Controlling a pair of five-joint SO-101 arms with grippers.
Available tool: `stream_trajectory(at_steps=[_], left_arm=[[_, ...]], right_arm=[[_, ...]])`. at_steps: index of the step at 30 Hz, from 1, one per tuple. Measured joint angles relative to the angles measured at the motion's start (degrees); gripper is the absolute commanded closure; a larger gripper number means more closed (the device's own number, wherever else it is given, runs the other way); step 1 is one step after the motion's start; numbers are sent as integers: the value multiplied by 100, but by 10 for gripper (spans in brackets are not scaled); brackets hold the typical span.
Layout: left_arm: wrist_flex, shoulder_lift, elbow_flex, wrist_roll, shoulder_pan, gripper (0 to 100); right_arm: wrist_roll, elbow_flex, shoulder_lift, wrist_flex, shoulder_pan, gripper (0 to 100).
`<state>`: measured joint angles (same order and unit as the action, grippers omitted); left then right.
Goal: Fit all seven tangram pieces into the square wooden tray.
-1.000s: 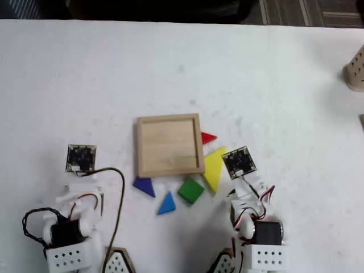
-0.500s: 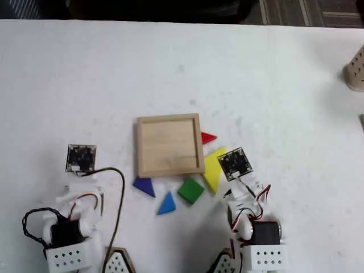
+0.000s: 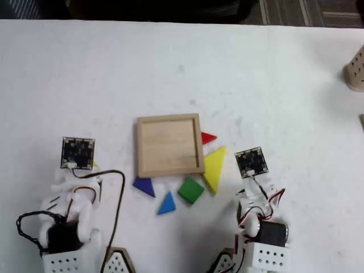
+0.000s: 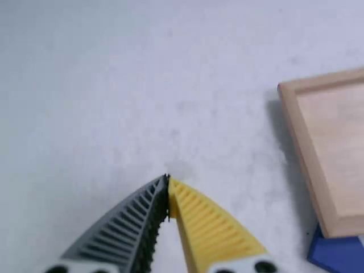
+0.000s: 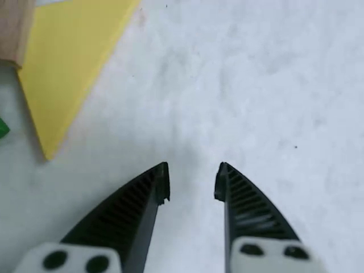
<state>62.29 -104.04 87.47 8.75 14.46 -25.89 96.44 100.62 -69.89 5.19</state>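
Five tangram pieces are in sight, all lying flat on the white tabletop [image 3: 256, 74] outside the square wooden tray [image 3: 169, 145]. The tray sits midway between the two arms, its floor bare wood. A small red triangle [image 3: 208, 137] is against the tray's right wall near the far corner. A large yellow triangle [image 3: 214, 168] is just beside the same wall at the near corner, tapering toward the arms. A green square [image 3: 190, 190], turned on its point, sits just off the tray's near right corner, close to the yellow triangle. A dark blue piece [image 3: 144, 186] lies just off the near left corner. A light blue triangle [image 3: 166, 205] lies nearer the arms, between the dark blue piece and the green square. The right gripper [image 5: 191, 182] hangs over bare tabletop to the right of the yellow triangle, released, a clear gap between its black fingers, grasping nothing. The left gripper [image 4: 168, 185] is over bare tabletop to the left of the tray, clenched, with its grey and yellow fingers pressed tip to tip and nothing between them. A beige perforated object [image 3: 355, 68] stands at the far right edge.
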Motion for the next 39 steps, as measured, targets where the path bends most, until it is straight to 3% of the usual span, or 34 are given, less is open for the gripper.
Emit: stream_trajectory(at_steps=[5, 9, 14, 22, 30, 39], left_arm=[[79, 26, -536, -264, -237, 980], [88, 914, -1222, -396, -422, 979], [88, 3086, -2532, -914, -607, 966], [264, 6927, -4158, -2119, -1538, 744], [237, 9363, -5310, -2497, -1864, 783], [-818, 11138, -5802, -2505, -1881, 924]], right_arm=[[0, 0, 0, 44, 44, 858], [0, 0, 0, 44, 44, 858], [0, 0, 0, 44, 44, 858], [-9, 0, 0, 44, 475, 860], [-9, 0, 0, 44, 484, 861], [-9, 0, 0, 44, 484, 861]])
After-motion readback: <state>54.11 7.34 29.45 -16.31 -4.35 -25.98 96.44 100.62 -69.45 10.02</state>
